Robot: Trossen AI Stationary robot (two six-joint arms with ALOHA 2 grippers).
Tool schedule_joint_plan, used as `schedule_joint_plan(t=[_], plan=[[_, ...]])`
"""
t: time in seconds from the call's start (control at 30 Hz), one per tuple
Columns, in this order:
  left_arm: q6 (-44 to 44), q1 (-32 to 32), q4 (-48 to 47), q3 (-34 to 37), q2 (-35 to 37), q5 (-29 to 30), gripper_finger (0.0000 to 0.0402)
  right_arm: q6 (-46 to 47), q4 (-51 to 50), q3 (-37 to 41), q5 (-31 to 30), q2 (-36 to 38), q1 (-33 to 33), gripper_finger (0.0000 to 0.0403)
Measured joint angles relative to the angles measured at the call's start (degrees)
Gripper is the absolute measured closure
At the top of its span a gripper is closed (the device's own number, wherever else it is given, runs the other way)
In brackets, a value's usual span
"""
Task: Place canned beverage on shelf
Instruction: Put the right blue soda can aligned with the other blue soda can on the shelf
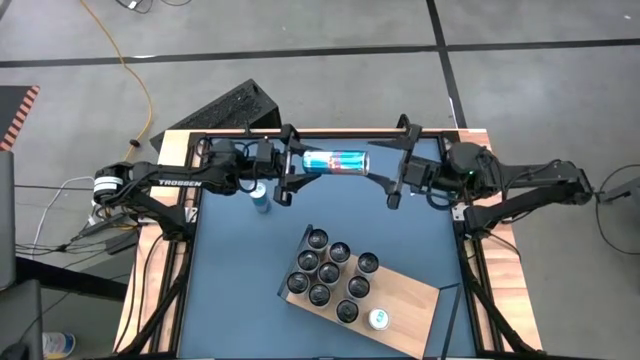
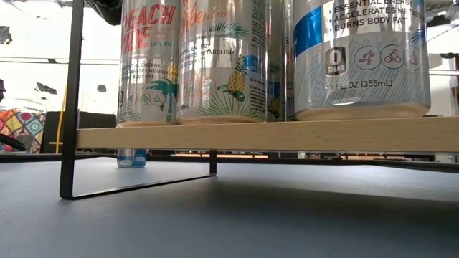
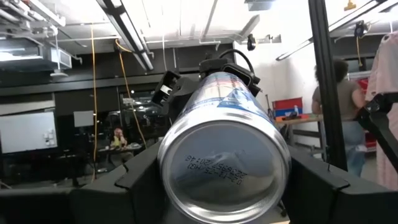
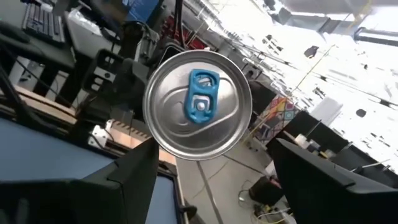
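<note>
We're in a robotics lab or workshop: bare concrete floor crossed by a yellow cable at ten o'clock of the blue table, ceiling strip lights overhead, monitors glowing, a person among cluttered workbenches behind.

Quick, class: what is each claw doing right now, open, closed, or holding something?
Left claw: closed on the bottom end of the blue can, held sideways above the table.
Right claw: open, at the can's tab end.
</note>
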State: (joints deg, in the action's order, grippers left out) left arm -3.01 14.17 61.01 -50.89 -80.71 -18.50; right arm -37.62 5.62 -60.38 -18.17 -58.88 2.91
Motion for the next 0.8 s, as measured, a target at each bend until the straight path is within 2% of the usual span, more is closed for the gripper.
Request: schedule_joint_plan(t=[0.3, 0.8], plan=[[1.3, 0.1, -4.0, 0.0, 0.0, -0.2, 0.0161, 1.8, -4.0, 0.0, 0.3, -0.5, 1.3, 0.0096], [1.0, 0.2, -6.3, 0.0, 0.0, -0.2, 0.0161, 5.7, -3.7, 0.0, 0.2, -1.5, 1.2, 0.01]])
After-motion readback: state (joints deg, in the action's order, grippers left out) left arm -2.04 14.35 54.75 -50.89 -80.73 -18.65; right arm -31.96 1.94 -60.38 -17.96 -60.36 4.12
